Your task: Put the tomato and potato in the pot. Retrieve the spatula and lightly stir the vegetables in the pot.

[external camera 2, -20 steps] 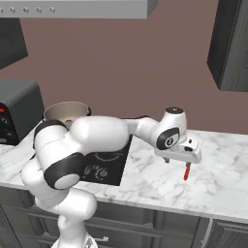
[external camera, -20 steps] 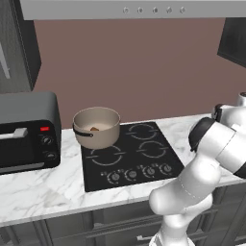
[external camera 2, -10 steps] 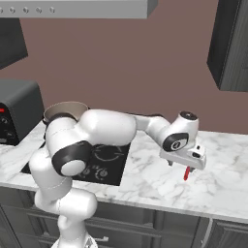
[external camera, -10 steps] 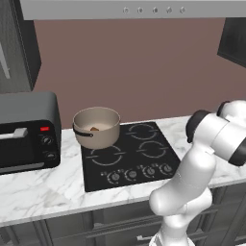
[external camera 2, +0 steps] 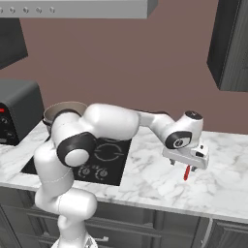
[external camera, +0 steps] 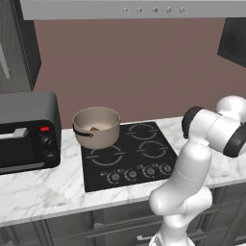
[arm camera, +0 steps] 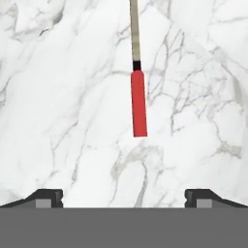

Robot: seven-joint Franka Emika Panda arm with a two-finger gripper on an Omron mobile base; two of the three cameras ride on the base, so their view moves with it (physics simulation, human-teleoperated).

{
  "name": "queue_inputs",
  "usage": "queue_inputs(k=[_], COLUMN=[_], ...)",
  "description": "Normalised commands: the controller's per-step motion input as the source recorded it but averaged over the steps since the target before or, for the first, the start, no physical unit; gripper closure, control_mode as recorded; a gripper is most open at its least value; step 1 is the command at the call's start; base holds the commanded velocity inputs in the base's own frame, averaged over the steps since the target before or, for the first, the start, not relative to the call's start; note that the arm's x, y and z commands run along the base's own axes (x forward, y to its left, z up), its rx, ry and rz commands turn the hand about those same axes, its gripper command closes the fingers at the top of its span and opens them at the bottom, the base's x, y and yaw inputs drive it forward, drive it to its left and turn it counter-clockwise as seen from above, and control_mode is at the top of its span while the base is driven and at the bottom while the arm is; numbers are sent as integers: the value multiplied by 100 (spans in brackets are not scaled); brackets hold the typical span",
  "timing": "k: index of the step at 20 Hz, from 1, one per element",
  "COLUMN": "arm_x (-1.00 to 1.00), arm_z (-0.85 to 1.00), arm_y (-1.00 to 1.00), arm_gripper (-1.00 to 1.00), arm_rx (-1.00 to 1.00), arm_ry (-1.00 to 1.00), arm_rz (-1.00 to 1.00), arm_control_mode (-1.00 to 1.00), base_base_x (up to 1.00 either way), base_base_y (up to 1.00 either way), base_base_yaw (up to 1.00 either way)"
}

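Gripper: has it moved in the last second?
Yes. In the right base view the gripper has swung right, away from the cooktop, and lower over the spatula.

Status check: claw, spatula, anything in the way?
Claw open, above spatula. Spatula flat on marble counter, not gripped. Nothing between claw and red handle.

This is a home kitchen, rendered rather than photographed. A white marble counter [external camera: 43,192] runs across the lower half of the left base view, with a black four-ring cooktop [external camera: 127,156] at centre and its knobs along the front edge. A dark toaster oven [external camera: 26,129] sits at the left (red light on its panel), a range hood [external camera: 144,8] spans the top, and dark cabinets [external camera 2: 230,46] hang at upper right.
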Motion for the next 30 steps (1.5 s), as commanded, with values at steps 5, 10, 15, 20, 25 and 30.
queue_inputs(k=[5,10,15,20,25,30], arm_x=[26,4,11,13,14,18], arm_z=[-27,-29,-18,-10,-21,-19], arm_y=[0,-17,-11,0,0,-4], arm_gripper=[-100,-100,-100,-100,-100,-100], arm_rx=[-5,-2,0,2,1,0], arm_ry=[0,0,0,0,0,0], arm_rz=[0,0,0,0,0,0], arm_control_mode=[-100,-100,-100,-100,-100,-100], base_base_x=[0,0,0,0,0,0], base_base_y=[0,0,0,0,0,0], base_base_yaw=[0,0,0,0,0,0])
